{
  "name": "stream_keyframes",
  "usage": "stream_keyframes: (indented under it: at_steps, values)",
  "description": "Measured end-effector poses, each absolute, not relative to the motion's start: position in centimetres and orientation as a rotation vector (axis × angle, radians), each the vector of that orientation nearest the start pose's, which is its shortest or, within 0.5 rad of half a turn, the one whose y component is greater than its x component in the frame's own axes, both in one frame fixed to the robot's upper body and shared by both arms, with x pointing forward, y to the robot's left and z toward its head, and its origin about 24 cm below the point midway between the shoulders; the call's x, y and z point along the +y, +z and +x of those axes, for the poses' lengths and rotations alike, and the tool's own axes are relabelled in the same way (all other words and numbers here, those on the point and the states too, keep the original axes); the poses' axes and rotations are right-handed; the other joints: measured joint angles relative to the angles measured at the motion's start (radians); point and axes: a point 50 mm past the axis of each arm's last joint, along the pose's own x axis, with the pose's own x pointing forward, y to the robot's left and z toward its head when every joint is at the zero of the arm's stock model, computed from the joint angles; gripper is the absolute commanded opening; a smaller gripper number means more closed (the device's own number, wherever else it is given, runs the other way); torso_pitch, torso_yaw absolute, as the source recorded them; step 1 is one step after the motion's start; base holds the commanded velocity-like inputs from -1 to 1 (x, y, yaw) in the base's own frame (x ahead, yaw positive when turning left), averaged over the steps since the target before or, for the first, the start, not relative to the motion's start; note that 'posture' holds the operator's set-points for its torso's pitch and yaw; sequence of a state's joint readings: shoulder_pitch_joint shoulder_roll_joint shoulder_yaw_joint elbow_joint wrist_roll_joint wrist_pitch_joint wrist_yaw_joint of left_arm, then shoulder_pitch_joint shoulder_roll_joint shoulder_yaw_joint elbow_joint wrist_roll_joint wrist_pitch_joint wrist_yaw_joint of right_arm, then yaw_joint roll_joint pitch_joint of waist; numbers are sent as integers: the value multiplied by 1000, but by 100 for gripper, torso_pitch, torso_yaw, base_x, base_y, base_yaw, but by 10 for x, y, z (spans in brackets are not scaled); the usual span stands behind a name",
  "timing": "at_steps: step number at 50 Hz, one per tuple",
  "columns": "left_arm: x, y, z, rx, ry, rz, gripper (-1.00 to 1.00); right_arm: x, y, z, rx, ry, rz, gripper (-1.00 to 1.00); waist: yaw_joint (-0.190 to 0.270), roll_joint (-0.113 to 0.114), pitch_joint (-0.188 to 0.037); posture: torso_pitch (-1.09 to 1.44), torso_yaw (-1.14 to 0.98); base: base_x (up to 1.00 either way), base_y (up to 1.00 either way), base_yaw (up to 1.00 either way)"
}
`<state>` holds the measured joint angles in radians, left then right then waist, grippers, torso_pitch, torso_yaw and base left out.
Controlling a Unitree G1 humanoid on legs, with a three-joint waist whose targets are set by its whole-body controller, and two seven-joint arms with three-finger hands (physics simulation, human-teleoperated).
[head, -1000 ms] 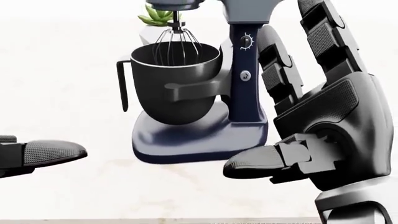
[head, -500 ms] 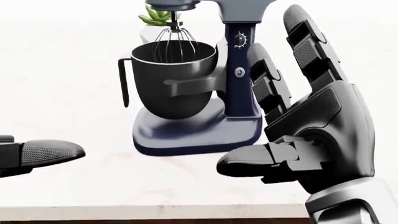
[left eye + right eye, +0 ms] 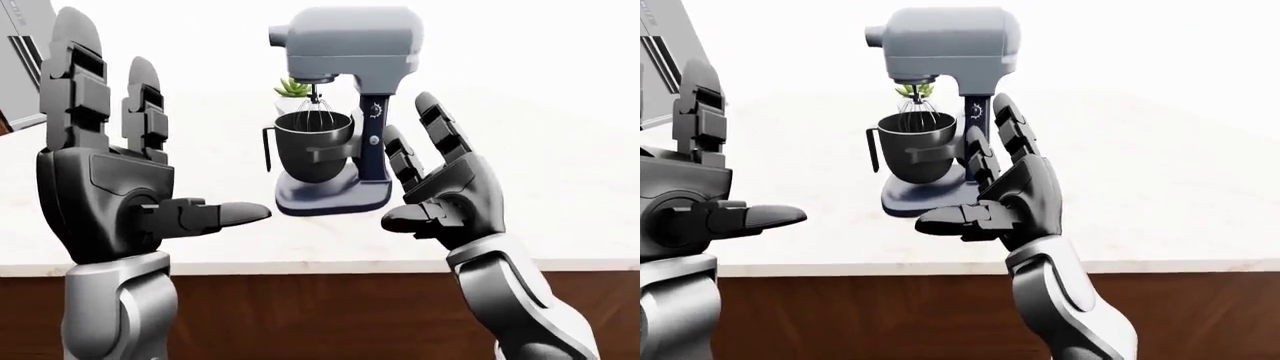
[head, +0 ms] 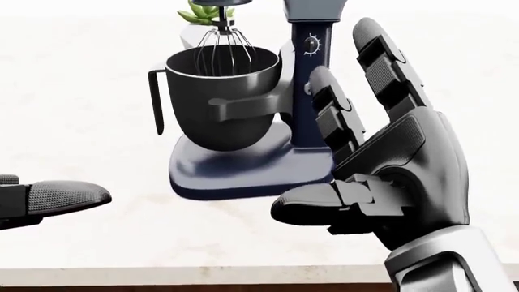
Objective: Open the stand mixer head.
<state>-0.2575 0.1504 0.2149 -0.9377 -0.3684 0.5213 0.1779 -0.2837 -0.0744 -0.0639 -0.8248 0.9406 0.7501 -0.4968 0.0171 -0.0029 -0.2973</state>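
The stand mixer stands on the white counter, with a grey head, a navy column and base, and a dark bowl with a handle. The head is down and the whisk hangs into the bowl. My right hand is open, fingers spread upward, just right of the column and base; in the head view its fingers overlap the column, and I cannot tell whether they touch it. My left hand is open and raised, well left of the mixer; only its thumb shows in the head view.
A small green plant in a white pot stands behind the mixer. The counter's near edge runs over a brown wooden front. A grey slatted object shows at the top left of the left-eye view.
In the head view my right hand has moved left and now overlaps the mixer column. The picture has shifted a little; the counter edge now shows at the bottom. The left thumb has not moved.
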Motion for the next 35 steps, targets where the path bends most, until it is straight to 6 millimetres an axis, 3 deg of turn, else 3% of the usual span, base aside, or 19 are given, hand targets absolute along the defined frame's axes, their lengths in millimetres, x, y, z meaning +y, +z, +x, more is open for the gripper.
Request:
stream_keyframes:
  at_steps: [35]
  values:
    - [173,252,201,-670,19,-149,99,-116,201,228,-133,258,544,100,-2,0,-3,-41,0,0,0,0]
